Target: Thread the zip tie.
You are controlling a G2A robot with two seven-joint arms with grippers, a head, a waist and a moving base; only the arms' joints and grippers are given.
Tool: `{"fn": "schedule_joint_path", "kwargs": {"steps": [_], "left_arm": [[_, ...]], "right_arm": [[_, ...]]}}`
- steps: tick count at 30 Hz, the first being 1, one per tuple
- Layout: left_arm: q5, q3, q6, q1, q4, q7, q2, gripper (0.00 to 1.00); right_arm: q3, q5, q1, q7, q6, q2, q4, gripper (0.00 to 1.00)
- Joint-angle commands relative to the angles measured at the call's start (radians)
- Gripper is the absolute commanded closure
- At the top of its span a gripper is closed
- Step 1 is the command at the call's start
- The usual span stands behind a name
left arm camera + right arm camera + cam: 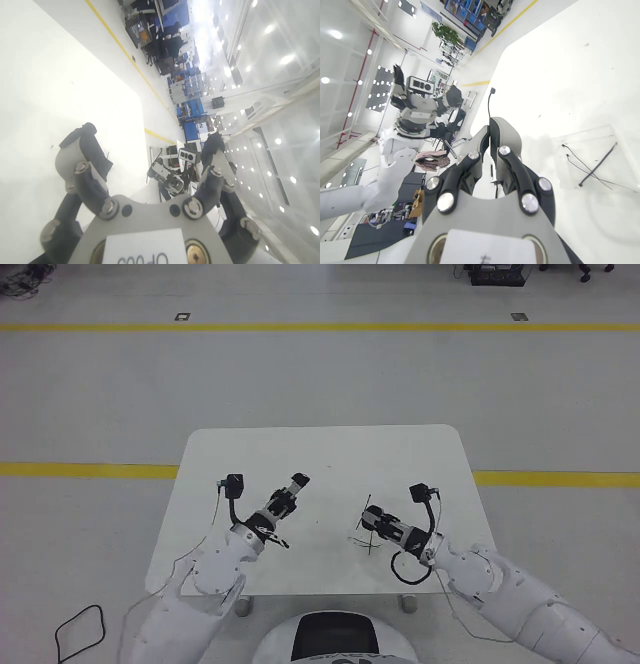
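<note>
- The top view looks down from above the arms at the whole white rounded-corner table (320, 454).
- The left wrist view sits close behind the grey-and-black left gripper (151, 132) and faces across the table toward the grey right gripper (157, 172).
- The right wrist view sits close behind its own gripper and faces back toward the left one. All three views share the tabletop.

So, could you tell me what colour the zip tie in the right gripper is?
The zip tie is black, clearest in the right wrist view.

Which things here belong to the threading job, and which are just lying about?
Job: thin black plastic zip tie, pinched in the shut right gripper; open left gripper.
Lying about: spare black zip ties on the clear flat plastic tray; white table.
</note>
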Motion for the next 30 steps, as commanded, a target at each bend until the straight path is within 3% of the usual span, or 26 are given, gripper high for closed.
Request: {"fn": "schedule_joint_path", "kwargs": {"steps": [1,5,7,8,15,20,24,30], "left_arm": [[0.010,0.063,0.013,-0.046,0.033,0.006,-0.011,0.00],[0.023,0.145,0.038,-0.109,0.089,0.045,-0.030,0.00],[0.016,0.166,0.039,-0.125,0.104,0.072,-0.038,0.00],[0.020,0.169,0.033,-0.129,0.110,0.099,-0.040,0.00],[0.020,0.169,0.033,-0.129,0.110,0.099,-0.040,0.00],[-0.023,0.198,-0.002,-0.142,0.136,0.020,-0.044,0.00],[-0.038,0.256,-0.012,-0.185,0.179,-0.032,-0.056,0.00],[-0.088,0.340,-0.028,-0.251,0.234,-0.056,-0.084,0.00]], "right_arm": [[0.016,-0.006,-0.020,-0.009,0.000,0.000,-0.013,1.00],[0.045,0.001,-0.049,-0.015,0.000,-0.004,-0.022,1.00],[0.049,0.003,-0.051,-0.013,0.000,-0.005,-0.021,1.00],[0.049,0.003,-0.051,-0.013,0.000,-0.005,-0.021,1.00],[0.049,0.003,-0.051,-0.013,0.000,-0.005,-0.021,1.00],[0.064,0.024,-0.070,-0.045,0.000,-0.016,-0.016,1.00],[0.085,0.058,-0.098,-0.062,0.000,-0.024,-0.012,1.00],[0.132,0.060,-0.143,-0.065,0.000,-0.031,-0.001,1.00]]}}
